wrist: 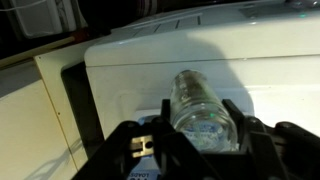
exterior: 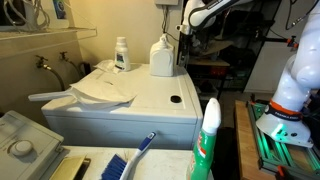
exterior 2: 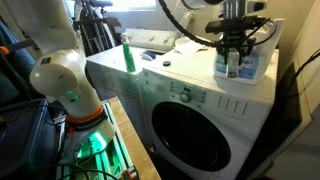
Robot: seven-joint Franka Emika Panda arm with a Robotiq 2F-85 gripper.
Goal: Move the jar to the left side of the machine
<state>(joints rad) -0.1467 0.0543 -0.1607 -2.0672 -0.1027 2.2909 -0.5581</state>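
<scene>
The arm [exterior 2: 185, 12] reaches in from above across the machine [exterior 2: 170, 75], and its wrist turns so that the gripper [exterior 2: 232, 62] points straight down. Its white base [exterior 2: 65, 80] stands on a wooden bench beside the machine's front corner, with green light glowing under it.

The jar [exterior 2: 232, 70] is upright between the fingers, at the far end of the machine's top from the base and just in front of a white jug [exterior 2: 252, 66]. It hangs above the top. In the wrist view the clear jar [wrist: 200, 100] fills the gap between the dark fingers [wrist: 140, 140], which press against both of its sides, so the gripper [wrist: 203, 125] is clamped on it.

In an exterior view the gripper [exterior: 185, 38] hangs just beside the jug [exterior: 162, 57], and the jar itself cannot be made out there. A cloth [exterior: 100, 90] lies on the machine [exterior: 150, 100], near the black round lid. A green bottle [exterior 2: 129, 57] stands at the corner nearest the base.
</scene>
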